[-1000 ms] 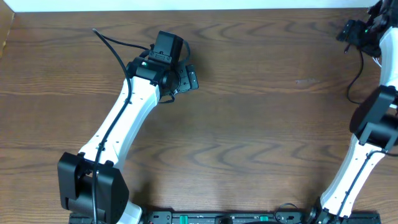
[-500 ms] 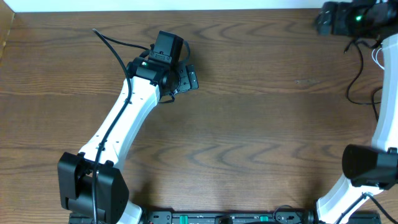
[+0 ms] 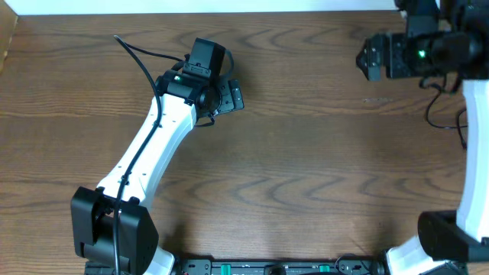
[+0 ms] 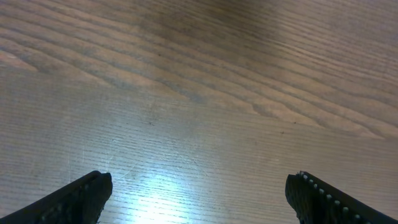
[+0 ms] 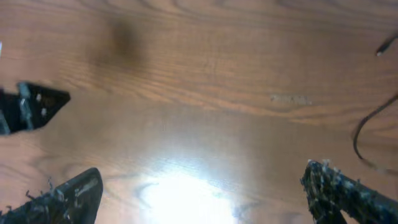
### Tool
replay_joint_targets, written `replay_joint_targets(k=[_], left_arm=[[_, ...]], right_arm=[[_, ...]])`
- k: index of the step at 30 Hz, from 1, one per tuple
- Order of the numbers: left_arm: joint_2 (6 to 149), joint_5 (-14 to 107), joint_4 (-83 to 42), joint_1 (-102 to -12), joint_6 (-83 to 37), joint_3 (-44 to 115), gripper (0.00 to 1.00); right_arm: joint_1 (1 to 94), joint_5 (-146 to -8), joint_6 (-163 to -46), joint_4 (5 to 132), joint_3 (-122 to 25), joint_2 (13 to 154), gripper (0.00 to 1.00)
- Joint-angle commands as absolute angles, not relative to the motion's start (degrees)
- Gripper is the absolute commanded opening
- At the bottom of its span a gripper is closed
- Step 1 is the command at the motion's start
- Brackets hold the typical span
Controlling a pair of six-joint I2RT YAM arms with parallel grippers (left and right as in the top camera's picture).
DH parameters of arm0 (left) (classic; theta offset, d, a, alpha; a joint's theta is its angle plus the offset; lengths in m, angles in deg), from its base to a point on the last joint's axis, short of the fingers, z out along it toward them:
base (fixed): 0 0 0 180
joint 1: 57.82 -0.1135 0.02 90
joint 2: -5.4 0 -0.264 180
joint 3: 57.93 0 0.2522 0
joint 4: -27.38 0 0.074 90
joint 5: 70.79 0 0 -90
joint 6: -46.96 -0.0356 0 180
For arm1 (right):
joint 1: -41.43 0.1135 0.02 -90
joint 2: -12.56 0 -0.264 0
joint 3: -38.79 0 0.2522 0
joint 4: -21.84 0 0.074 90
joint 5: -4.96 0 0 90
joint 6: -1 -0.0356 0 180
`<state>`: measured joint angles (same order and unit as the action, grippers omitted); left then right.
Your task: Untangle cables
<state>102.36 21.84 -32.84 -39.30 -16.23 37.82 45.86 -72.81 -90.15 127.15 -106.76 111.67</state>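
Note:
A thin black cable (image 3: 429, 113) curves across the table at the far right, below my right arm. It also shows at the right edge of the right wrist view (image 5: 360, 134), with a small plug end (image 5: 385, 45) above it. I cannot make out a white cable in any view. My right gripper (image 3: 370, 59) is open and empty above bare wood (image 5: 199, 193), left of the black cable. My left gripper (image 3: 229, 97) is open and empty over bare wood (image 4: 199, 199), far from the cable.
The wooden table (image 3: 306, 168) ends at a white strip along the back. The left arm's thick black cable (image 3: 137, 57) loops at the back left. The left gripper's tip (image 5: 31, 106) shows in the right wrist view.
My right arm has swung in from the far right corner toward the left, so its gripper is now over the table. The left arm has not moved.

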Motion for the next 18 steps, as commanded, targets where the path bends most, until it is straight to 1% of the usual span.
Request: replay_joint_targets(k=[1, 12, 16, 18], left_arm=[[101.7, 21.1, -33.1, -39.4, -16.2, 38.6, 0.94], [101.7, 21.1, -33.1, -39.4, -16.2, 38.6, 0.94], [101.7, 21.1, -33.1, -39.4, -16.2, 38.5, 0.94], [101.7, 21.1, -33.1, -39.4, -16.2, 38.5, 0.94]], right_arm=[[46.3, -72.6, -91.3, 128.4, -106.9, 110.8, 0.99], [46.3, -72.8, -91.3, 130.3, -106.9, 110.8, 0.99], [46.5, -72.1, -94.2, 132.9, -106.7, 110.8, 0.99], [47.4, -71.8, -93.0, 132.9, -106.5, 110.8, 0.99]])
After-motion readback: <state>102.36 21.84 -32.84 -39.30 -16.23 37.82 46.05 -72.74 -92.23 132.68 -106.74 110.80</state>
